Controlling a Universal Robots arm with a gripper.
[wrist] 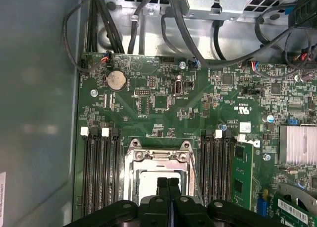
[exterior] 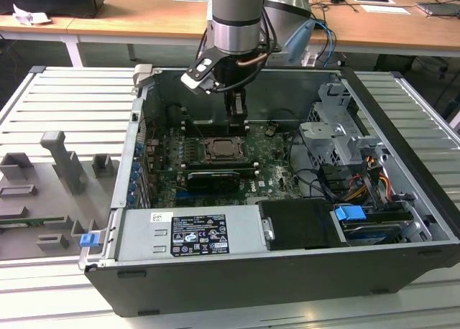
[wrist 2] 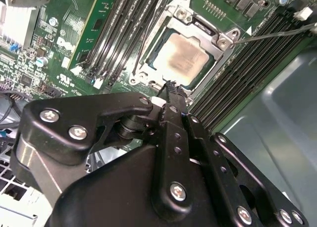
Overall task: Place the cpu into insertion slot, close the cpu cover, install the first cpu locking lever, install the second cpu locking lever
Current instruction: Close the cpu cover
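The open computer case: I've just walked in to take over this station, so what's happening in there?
A robot arm reaches into the open computer case. Its gripper, fingers shut and empty, is poised close over the insertion slot on the green board. The cpu already sits in the slot with the cpu cover lying down around it. One thin locking lever sticks out sideways, seemingly not latched.

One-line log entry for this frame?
cpu: in insertion slot | cpu cover: down over cpu | gripper: shut, holds nothing, tips by cover edge | lever wire: juts out over memory slots
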